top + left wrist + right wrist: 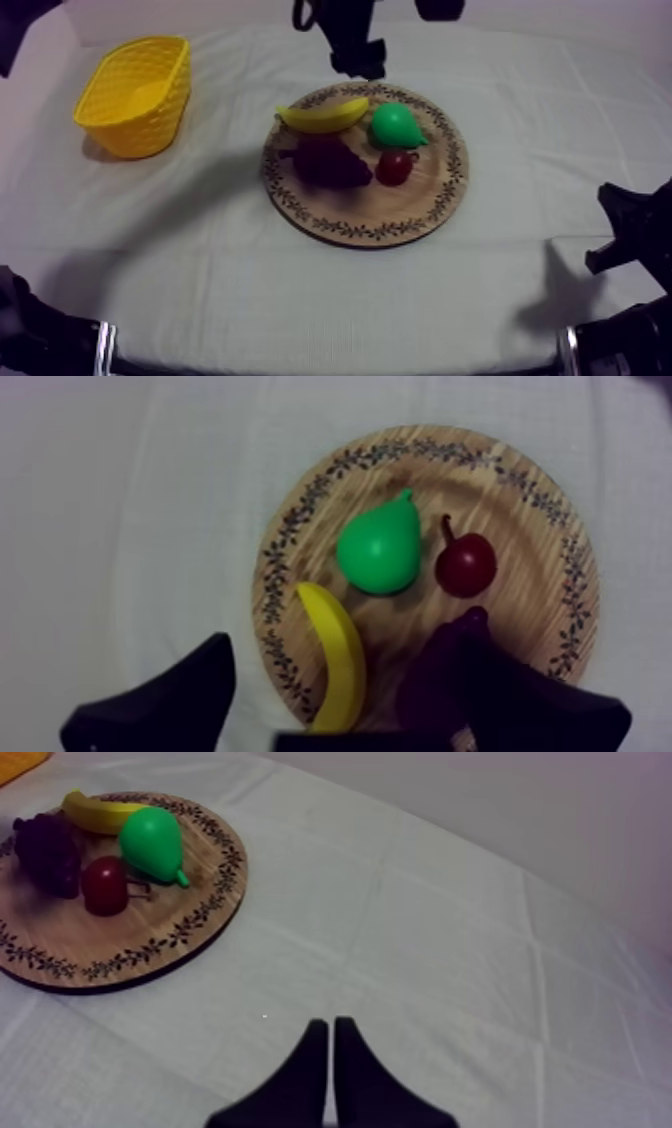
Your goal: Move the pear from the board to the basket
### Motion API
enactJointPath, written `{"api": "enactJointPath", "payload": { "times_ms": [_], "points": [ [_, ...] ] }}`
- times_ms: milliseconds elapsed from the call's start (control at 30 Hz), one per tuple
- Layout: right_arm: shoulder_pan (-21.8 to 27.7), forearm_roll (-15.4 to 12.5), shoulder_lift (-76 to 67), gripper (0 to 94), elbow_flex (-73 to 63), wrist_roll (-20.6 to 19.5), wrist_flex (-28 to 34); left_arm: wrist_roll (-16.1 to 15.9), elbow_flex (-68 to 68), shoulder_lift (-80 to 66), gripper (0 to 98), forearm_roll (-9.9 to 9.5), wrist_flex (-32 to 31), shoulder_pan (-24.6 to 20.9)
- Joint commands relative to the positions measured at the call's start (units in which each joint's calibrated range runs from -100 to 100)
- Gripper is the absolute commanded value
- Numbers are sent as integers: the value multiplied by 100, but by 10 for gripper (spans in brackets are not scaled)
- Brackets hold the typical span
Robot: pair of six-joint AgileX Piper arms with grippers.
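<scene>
Board (520, 526) beneath spread left pincer (345, 631), right pincer (332, 1026) closed

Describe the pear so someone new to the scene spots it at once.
Find the round wooden board with the patterned rim, mid-table. Of the four toy fruits on it, the pear lies toward the far edge, beside the banana and behind the small red fruit. It is the only green one.
</scene>
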Motion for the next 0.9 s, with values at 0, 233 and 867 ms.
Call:
{"api": "enactJointPath", "payload": {
  "times_ms": [0,233,867],
  "points": [
    [-1,1,2,3,0,2,0,16,-62,219,858,10,-3,27],
    [-1,1,2,3,0,2,0,40,-654,953,851,73,115,89],
    [-1,1,2,3,0,2,0,-87,-2145,2688,821,110,617,62]
  ]
}}
